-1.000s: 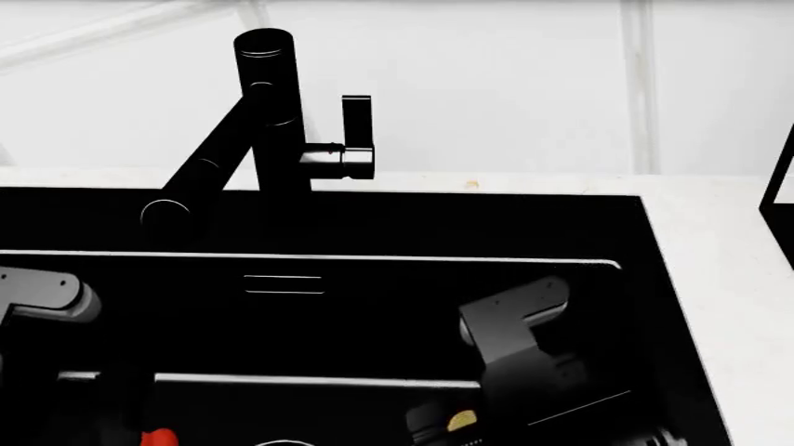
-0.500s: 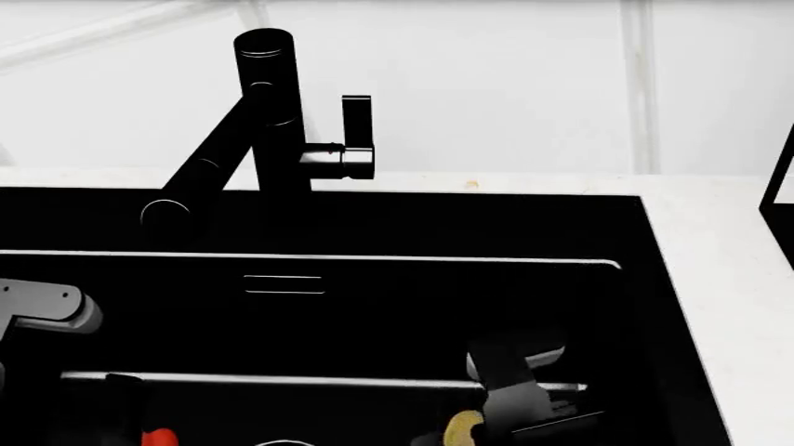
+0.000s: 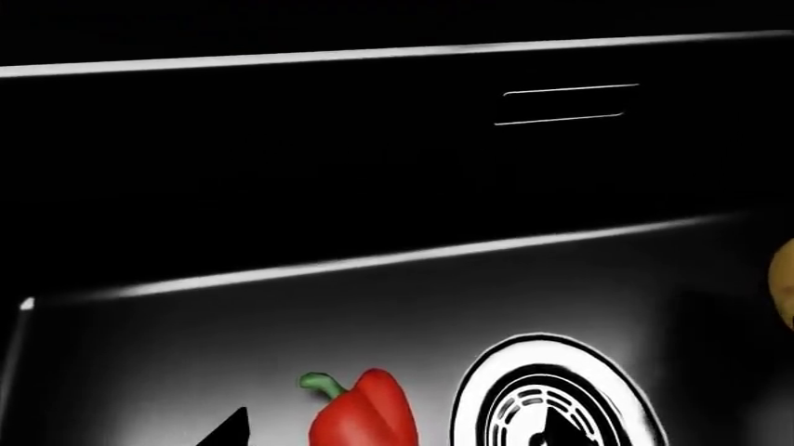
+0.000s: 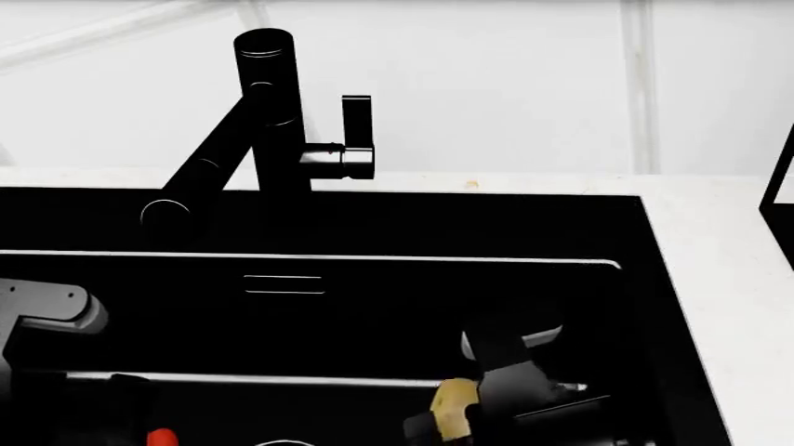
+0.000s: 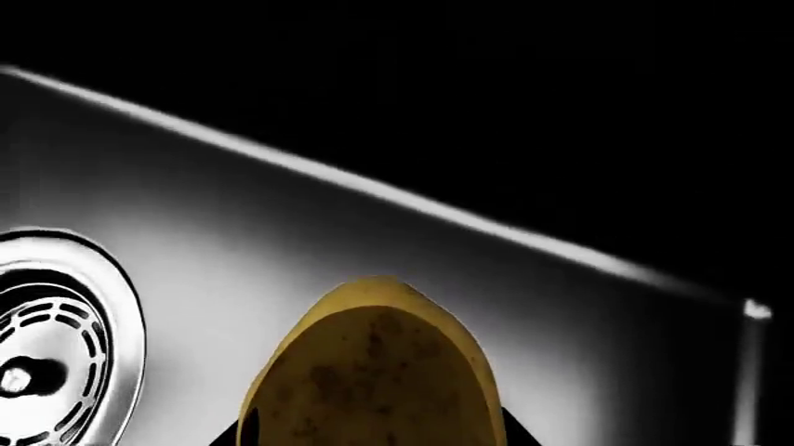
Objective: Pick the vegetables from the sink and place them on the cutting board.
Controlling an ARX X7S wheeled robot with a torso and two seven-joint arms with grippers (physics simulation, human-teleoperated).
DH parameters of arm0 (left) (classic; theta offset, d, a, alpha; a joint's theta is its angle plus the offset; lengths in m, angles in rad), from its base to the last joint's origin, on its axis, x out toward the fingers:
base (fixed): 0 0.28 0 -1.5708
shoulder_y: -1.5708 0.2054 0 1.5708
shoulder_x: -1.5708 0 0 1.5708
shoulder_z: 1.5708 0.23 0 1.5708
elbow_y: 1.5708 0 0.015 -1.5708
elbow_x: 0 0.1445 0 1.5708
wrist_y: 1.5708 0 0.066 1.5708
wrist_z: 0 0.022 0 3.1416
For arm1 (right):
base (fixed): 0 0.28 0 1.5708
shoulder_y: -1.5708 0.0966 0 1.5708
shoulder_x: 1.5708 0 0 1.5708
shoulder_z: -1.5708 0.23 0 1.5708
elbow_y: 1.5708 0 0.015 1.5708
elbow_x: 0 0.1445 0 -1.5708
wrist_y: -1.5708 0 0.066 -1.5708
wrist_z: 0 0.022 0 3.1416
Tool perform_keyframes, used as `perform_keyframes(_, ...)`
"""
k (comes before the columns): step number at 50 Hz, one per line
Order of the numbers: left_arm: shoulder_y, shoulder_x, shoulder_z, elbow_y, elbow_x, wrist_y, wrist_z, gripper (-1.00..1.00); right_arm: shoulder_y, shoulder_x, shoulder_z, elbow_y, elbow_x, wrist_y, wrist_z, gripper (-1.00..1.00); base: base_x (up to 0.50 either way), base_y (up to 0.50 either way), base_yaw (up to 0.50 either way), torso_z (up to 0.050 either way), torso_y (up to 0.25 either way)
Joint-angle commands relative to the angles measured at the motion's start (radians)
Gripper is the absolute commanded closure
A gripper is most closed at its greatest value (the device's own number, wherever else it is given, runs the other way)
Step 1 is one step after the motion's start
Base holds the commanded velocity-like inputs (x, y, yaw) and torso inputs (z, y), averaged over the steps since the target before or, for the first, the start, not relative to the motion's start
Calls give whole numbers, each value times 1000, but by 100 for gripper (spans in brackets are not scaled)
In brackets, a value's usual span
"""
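The tan potato [image 5: 372,372] sits between my right gripper's [image 5: 372,439] fingers, which touch both its sides; in the head view the potato [image 4: 453,407] is at the right gripper [image 4: 494,409], low in the black sink [image 4: 372,223]. The red bell pepper [image 3: 360,413] lies on the sink floor beside the drain [image 3: 552,400], between my left gripper's [image 3: 387,435] spread fingertips [image 3: 233,429], which stand apart from it. A sliver of pepper [image 4: 159,437] shows in the head view below my left arm [image 4: 50,321]. The cutting board is out of view.
The black angular faucet [image 4: 267,111] stands behind the sink at the back left, its spout reaching over the basin. White counter [image 4: 732,279] runs along the right of the sink. A dark frame [image 4: 782,177] stands at the far right edge.
My right gripper has sunk lower and shifted left in the basin, and the potato now shows larger and higher against it. My left arm has drifted slightly down and right.
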Motion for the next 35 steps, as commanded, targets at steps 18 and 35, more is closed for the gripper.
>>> perform_keyframes(18,20,1,26,-10,4,29,-2,-100,-71,105,230,-985,233,591,126,100,0,0,0,0,0)
perform_keyframes(35,22,17,163,-85,84,92,19,-100,38,116,411,-1193,353,728,264,100,0,0,0,0,0)
